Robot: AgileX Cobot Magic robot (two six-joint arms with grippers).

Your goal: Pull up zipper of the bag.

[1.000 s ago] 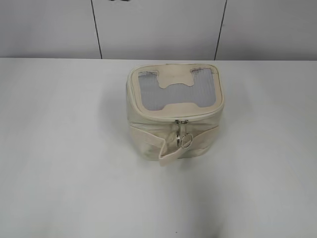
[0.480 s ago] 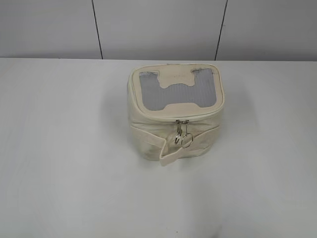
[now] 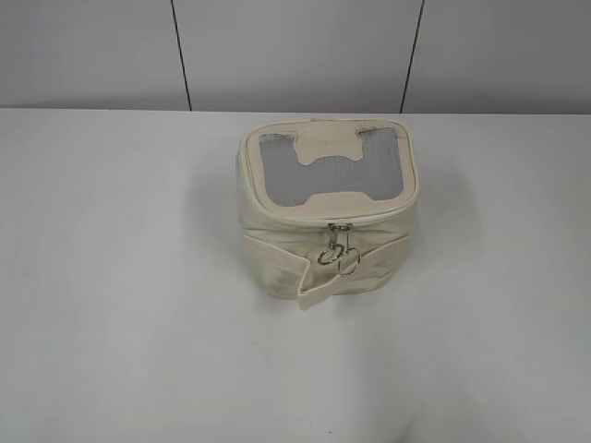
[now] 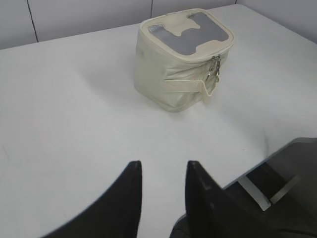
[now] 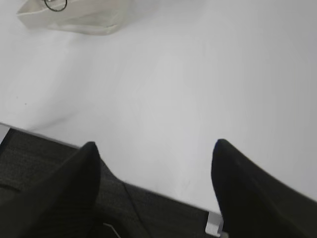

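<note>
The cream boxy bag (image 3: 319,254) stands at the middle of the white table, with its grey ribbed window on top. The zipper (image 3: 338,229) runs round the top panel. Its two silver sliders sit together at the front middle, and their ring pulls hang down over the cream band. The bag (image 4: 168,74) and the zipper pulls (image 4: 215,72) also show far ahead in the left wrist view. My left gripper (image 4: 162,166) is open and empty, far from the bag. My right gripper (image 5: 155,146) is wide open and empty. Only a bag corner (image 5: 84,20) shows there. Neither gripper shows in the exterior view.
The white table (image 3: 120,277) stretches wide around the bag. Its front edge, with dark equipment below, shows in the left wrist view (image 4: 277,173) and in the right wrist view (image 5: 148,208). A grey panelled wall (image 3: 295,55) stands behind the table.
The ring pulls on the bag's front have swung slightly and now hang side by side. The bag stays in place.
</note>
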